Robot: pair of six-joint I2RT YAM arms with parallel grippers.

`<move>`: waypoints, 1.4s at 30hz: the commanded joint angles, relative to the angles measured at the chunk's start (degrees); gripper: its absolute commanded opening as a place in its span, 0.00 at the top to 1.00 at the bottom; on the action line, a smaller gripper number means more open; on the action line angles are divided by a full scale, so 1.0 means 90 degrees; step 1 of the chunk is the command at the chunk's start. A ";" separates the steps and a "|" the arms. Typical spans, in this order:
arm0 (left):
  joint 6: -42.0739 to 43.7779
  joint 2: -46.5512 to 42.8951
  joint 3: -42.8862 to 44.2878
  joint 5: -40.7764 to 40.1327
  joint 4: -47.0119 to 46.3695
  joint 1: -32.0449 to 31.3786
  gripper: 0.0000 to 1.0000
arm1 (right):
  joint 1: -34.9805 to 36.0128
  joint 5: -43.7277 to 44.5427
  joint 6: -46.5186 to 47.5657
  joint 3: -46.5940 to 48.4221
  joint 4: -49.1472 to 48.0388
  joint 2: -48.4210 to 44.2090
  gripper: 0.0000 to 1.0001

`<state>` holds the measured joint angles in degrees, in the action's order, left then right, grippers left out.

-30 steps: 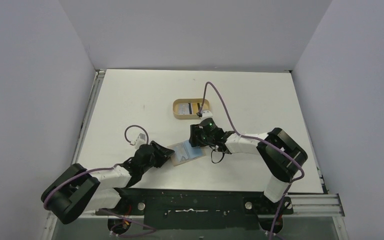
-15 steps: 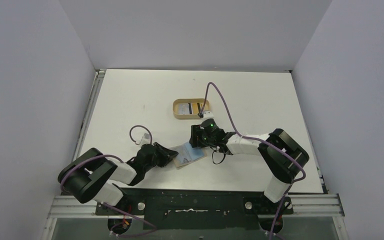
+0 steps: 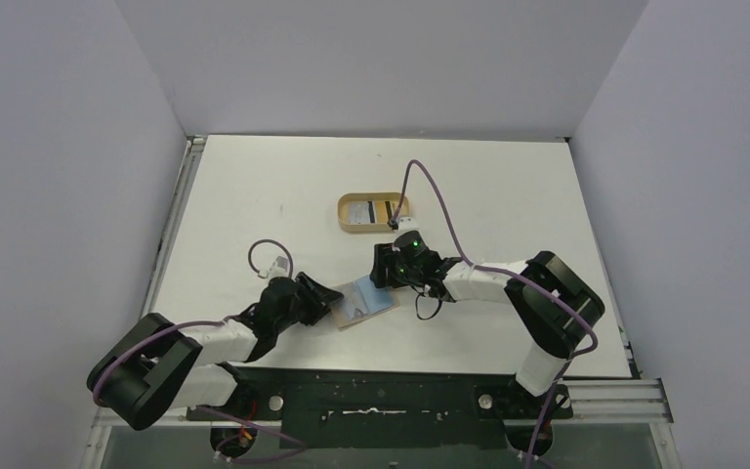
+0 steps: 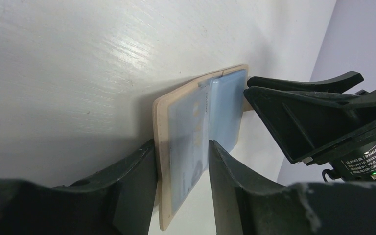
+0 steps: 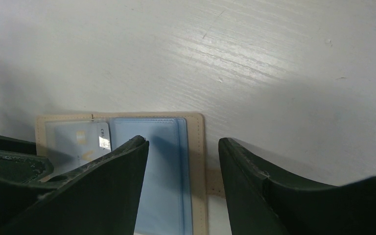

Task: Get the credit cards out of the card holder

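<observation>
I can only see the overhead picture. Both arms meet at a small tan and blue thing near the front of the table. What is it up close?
Observer: The left wrist camera shows an open card holder, tan outside with clear bluish pockets inside.
Operator: Is the left arm holding it?
Observer: It doesn't look so. The left gripper has one finger on each side of the holder's near end, not closed on it.
Operator: Any card inside?
Observer: Yes. The right wrist camera shows a light blue card with a chip and some print, tucked in one pocket.
Operator: And the other arm?
Observer: The right gripper is open, its fingers spread over the holder's other half and pinching nothing.
</observation>
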<state>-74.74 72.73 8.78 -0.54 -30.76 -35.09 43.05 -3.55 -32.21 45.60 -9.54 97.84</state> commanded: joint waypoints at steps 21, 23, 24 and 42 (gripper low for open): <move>0.0189 -0.0286 -0.0191 0.0289 0.0167 0.0344 0.77 | -0.0057 -0.0068 0.0132 0.0008 0.0471 0.0078 0.43; 0.0159 0.0000 -0.0173 0.0344 -0.0154 0.0349 0.79 | -0.0073 -0.0030 0.0171 0.0017 0.0504 -0.0027 0.43; 0.0144 0.0191 -0.0155 0.0392 -0.0353 0.0345 0.80 | -0.0076 0.0014 0.0201 0.0028 0.0538 -0.0110 0.43; -0.0191 0.2776 -0.0191 0.0882 -0.3403 0.0374 1.00 | -0.0480 -0.2309 -0.0130 0.0734 0.1232 -0.1470 0.42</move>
<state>-77.80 95.55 7.27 7.49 -60.53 -32.08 40.86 -10.17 -29.23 52.45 5.19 81.41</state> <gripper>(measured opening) 0.014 0.588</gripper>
